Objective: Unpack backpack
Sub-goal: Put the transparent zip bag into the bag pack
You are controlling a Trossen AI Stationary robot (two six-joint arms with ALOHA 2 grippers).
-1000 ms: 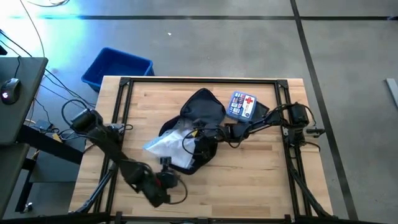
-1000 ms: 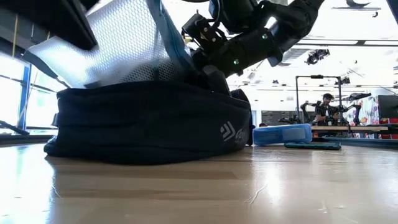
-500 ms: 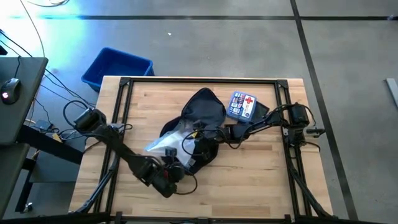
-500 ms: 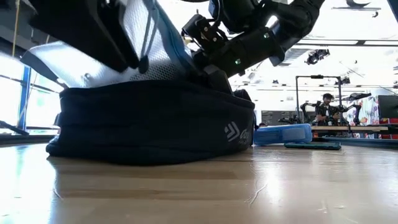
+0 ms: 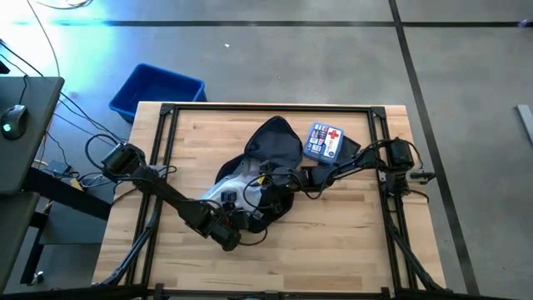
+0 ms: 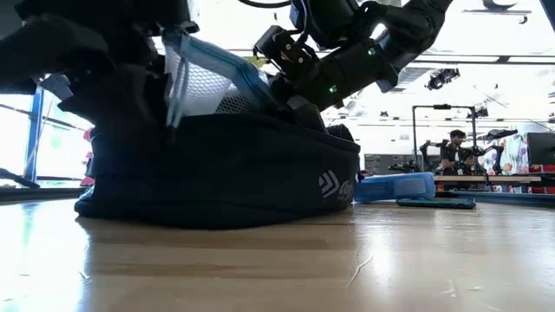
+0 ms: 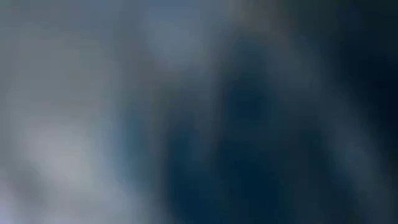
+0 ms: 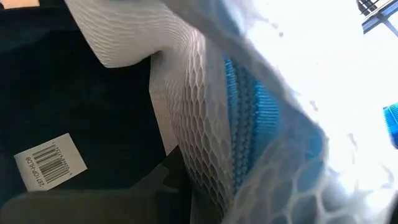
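Backpack [image 5: 271, 158], rounded dark navy fabric, slumped mid-worktop [image 5: 333, 242] beside small blue first-aid kit [image 5: 325, 140]. Left gripper [image 5: 236, 218] reaching in low from front-left edge, pressed against white mesh pouch [image 6: 208, 87]; fingers' state unclear. Right gripper [image 5: 279, 177] stretched across from right, at bag's opening; grip hidden, cannot tell.

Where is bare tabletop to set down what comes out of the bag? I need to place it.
Free: the wooden table between the dark navy fabric backpack and the near edge, and its far-left corner. Crowded: the middle, where both arms meet at the white mesh pouch, and beside the small blue first-aid kit.
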